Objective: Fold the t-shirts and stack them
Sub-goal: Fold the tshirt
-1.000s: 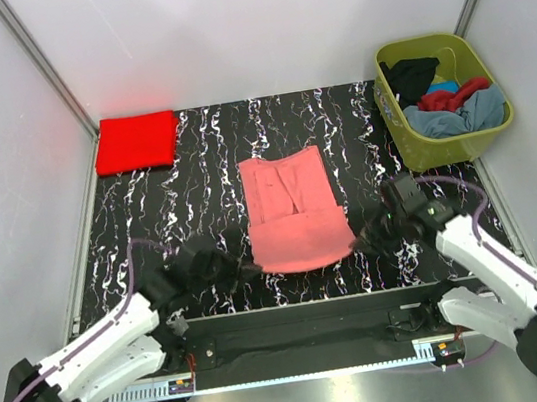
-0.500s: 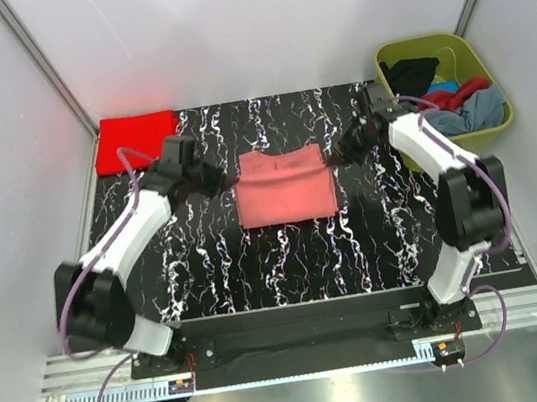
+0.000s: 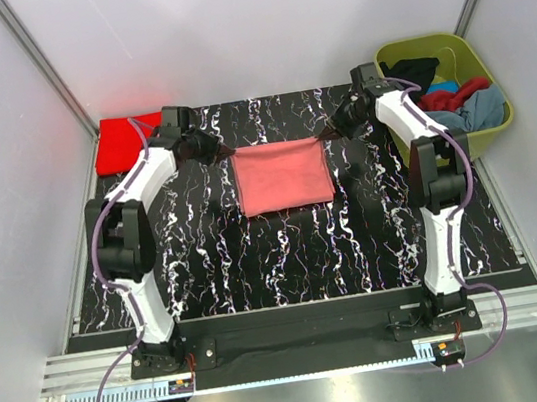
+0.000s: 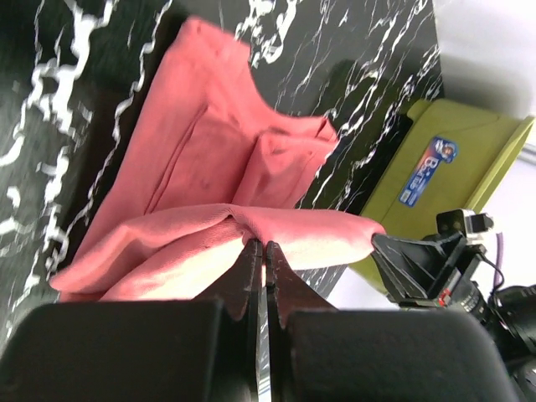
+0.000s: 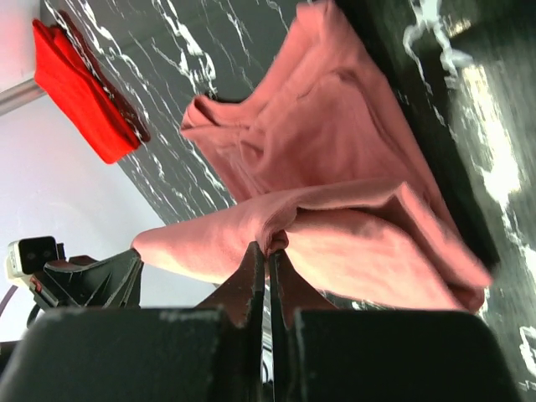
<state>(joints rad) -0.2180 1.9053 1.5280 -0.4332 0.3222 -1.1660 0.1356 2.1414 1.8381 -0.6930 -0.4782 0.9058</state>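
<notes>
Top external view shows the pink t-shirt folded in half mid-surface, its far edge held taut between both arms. The left fingers are pinched shut on one far corner, and the right fingers are pinched shut on the other. The cloth looks light and limp and sags between the grips, so it is best held at the corners, through both layers. A folded red t-shirt lies far left, well apart.

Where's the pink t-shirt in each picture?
Top external: the pink t-shirt is centred, towards the far side of the table, between the two arm tips.
Left wrist: pink t-shirt fills the middle, pinched at the bottom.
Right wrist: pink t-shirt fills the middle and right.
Shared landmark: the black marbled table.
</notes>
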